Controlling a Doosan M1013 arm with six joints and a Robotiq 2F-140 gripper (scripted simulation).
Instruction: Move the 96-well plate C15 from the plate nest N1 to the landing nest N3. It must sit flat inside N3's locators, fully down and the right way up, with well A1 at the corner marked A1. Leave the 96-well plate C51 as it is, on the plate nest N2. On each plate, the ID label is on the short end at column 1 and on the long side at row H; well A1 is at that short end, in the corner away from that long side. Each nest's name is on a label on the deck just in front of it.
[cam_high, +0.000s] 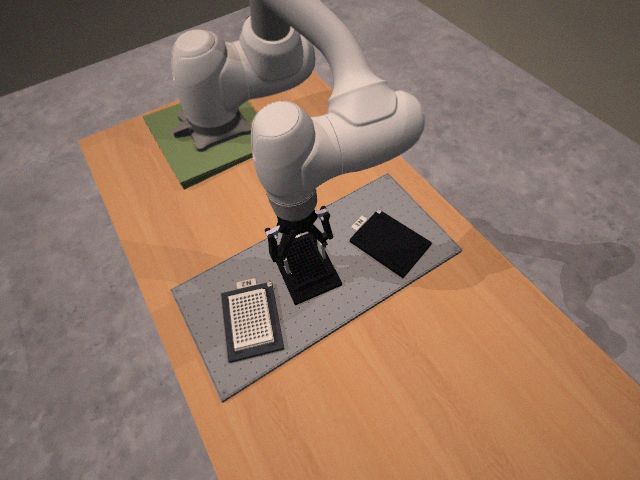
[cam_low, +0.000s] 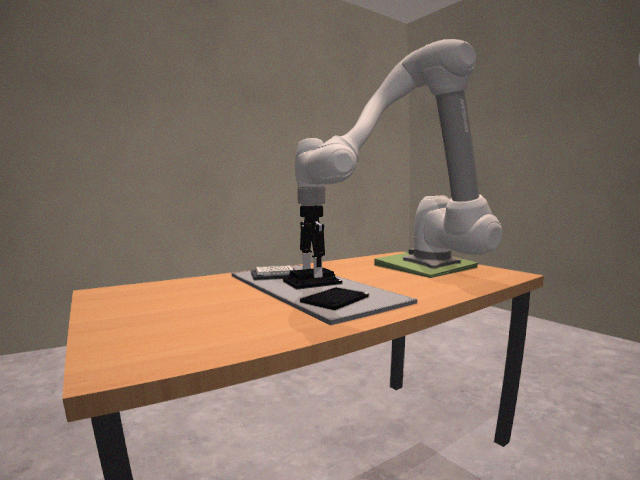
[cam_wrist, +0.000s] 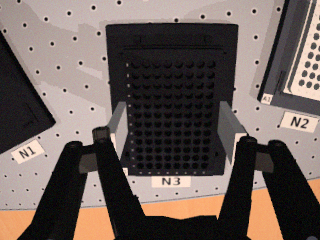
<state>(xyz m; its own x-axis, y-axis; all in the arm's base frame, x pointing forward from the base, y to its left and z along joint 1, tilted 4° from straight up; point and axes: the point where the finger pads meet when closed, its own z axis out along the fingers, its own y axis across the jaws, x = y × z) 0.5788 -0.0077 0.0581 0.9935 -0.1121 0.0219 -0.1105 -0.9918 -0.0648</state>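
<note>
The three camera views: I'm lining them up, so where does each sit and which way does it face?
Top: high above the table, looking down past the arm at the black plate.
Exterior: off to the side, level, whole arm visible.
Wrist: behind the gripper, looking down, fingers framing the plate.
All three show the white plate.
</note>
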